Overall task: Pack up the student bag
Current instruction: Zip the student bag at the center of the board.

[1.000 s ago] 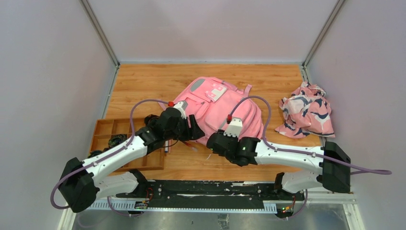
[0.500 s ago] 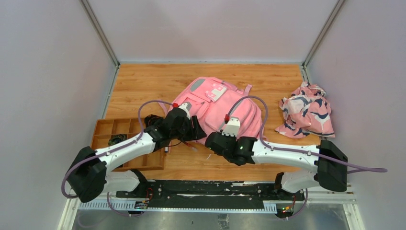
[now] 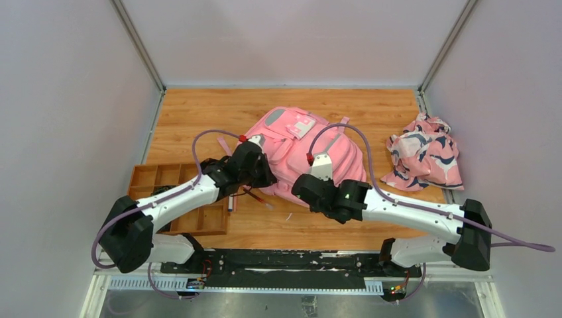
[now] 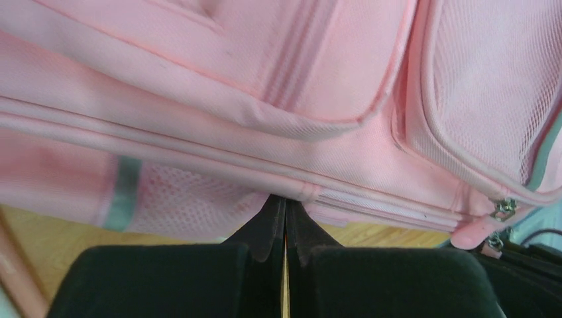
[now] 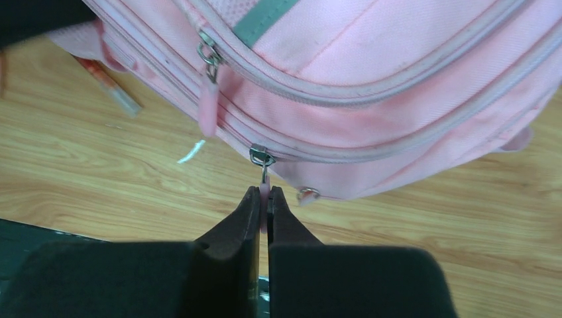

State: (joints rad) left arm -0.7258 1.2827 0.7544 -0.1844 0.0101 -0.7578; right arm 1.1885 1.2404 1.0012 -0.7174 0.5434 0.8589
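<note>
Large pink fabric backpack (image 3: 311,149) lies front-up in the middle of the wooden bench (image 3: 199,112). Right pincer (image 5: 264,192) is clenched on the small metal zipper pull (image 5: 262,158) at the near edge. Left pincer (image 4: 285,202) pinches the backpack's seam fabric, probably to brace it so the zip can run.

Bench: my wooden bench (image 3: 199,112), everything lies on it.
Student bag (image 3: 311,149): flat, mid-bench, pockets up.
Cloth (image 3: 424,159): crumpled, right of the student bag, apart.
Tray (image 3: 142,167): compartmented, left of the student bag.
Dark pen (image 3: 230,204): beside the tray's bag-side edge.
Red pen (image 3: 260,199): at the student bag's near-left edge.
</note>
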